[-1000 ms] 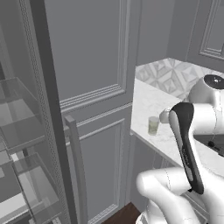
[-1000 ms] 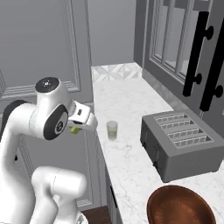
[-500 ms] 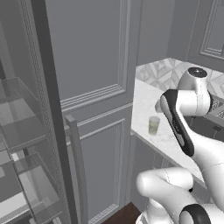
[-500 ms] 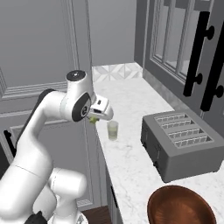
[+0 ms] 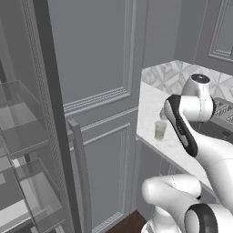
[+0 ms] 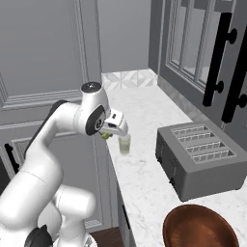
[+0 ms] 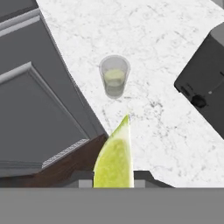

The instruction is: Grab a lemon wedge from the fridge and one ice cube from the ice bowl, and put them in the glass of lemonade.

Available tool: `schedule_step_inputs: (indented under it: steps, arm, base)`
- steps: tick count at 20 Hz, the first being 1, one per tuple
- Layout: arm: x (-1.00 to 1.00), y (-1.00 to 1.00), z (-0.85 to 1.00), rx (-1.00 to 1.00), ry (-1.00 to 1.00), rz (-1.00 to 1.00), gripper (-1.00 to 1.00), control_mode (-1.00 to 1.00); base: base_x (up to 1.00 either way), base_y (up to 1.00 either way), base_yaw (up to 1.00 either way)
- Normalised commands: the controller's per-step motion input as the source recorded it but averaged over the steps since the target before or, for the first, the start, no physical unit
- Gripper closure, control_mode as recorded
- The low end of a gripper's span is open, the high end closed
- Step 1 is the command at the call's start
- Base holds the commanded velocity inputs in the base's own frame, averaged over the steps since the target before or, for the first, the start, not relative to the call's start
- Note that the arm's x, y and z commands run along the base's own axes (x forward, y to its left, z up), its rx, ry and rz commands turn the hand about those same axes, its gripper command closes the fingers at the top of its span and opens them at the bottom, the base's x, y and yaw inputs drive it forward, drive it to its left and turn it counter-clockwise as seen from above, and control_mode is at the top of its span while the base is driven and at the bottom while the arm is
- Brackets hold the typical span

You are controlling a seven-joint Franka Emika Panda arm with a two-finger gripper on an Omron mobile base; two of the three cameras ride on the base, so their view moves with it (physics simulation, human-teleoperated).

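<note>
My gripper (image 6: pixel 109 132) is shut on the lemon wedge (image 6: pixel 103 135), a yellow-green slice that hangs over the counter's front edge just left of the glass of lemonade (image 6: pixel 125 144). In the hand view the lemon wedge (image 7: pixel 114 153) rises between the fingertips of the gripper (image 7: pixel 114 177), and the glass of lemonade (image 7: pixel 114 77) stands upright on the marble a short way ahead. In the left base view the glass of lemonade (image 5: pixel 160 130) stands beside my forearm. The fridge (image 5: pixel 27 136) stands open at the far left. The reddish-brown ice bowl (image 6: pixel 193 226) sits at the near end of the counter.
A dark grey toaster (image 6: pixel 202 159) stands on the white marble counter (image 6: pixel 144 178), between the glass and the bowl. Grey panelled cabinet fronts (image 5: pixel 100 91) stand left of the counter. The open fridge door's bar handle (image 5: pixel 81 177) stands near my base.
The arm has swung from the cabinet side out over the counter and carried the lemon wedge up close to the glass. The glass, the toaster and the bowl have stayed put.
</note>
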Motion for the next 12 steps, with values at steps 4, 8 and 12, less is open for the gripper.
schedule_step_inputs:
  steps: [4, 8, 12]
  arm:
    - [0.2, 0.0, -0.2, 0.0, 0.0, 0.0, 1.0, -1.0]
    - [0.66, 0.0, 0.0, 0.0, 0.02, 0.0, 1.0, -1.0]
    - [0.88, 0.0, 0.0, 0.0, 0.07, 0.0, 1.0, -1.0]
  base:
    - [0.0, 0.0, 0.0]
    - [0.0, 0.0, 0.0]
    - [0.0, 0.0, 0.0]
